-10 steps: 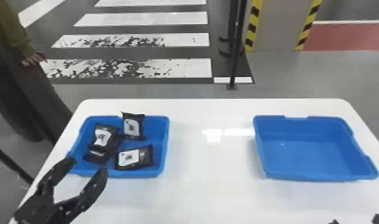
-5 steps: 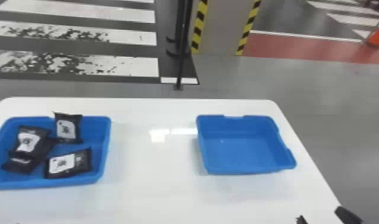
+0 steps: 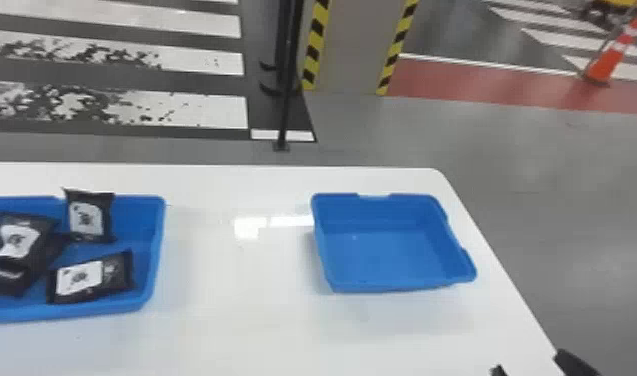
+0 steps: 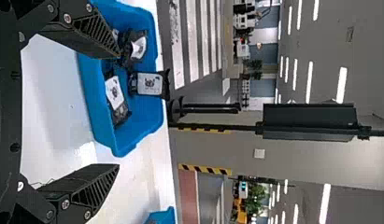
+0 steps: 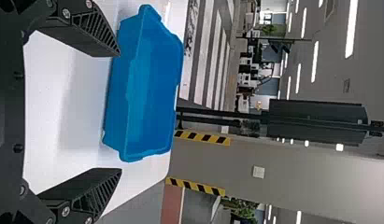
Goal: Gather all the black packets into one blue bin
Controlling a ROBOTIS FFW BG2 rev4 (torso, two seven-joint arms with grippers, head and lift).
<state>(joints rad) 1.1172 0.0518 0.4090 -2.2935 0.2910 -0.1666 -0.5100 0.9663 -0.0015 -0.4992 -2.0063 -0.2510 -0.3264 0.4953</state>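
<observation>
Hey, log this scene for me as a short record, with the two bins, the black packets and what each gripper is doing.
Surface: white table
Left bin: blue, holds all the visible packets
Right bin: blue, no packet inside
Black packets: at least four, white labels showing, two overlapping at the left
Left gripper: open, holding nothing, facing the left bin
Right gripper: open, holding nothing, facing the right bin

This looks like a big industrial hall: in the head view, white crossing stripes (image 3: 209, 109) at ten o'clock, a hazard-edged pillar (image 3: 352, 55) at twelve, an orange cone (image 3: 605, 62) at two; the right wrist view shows ceiling strip lights (image 5: 352, 30).
</observation>
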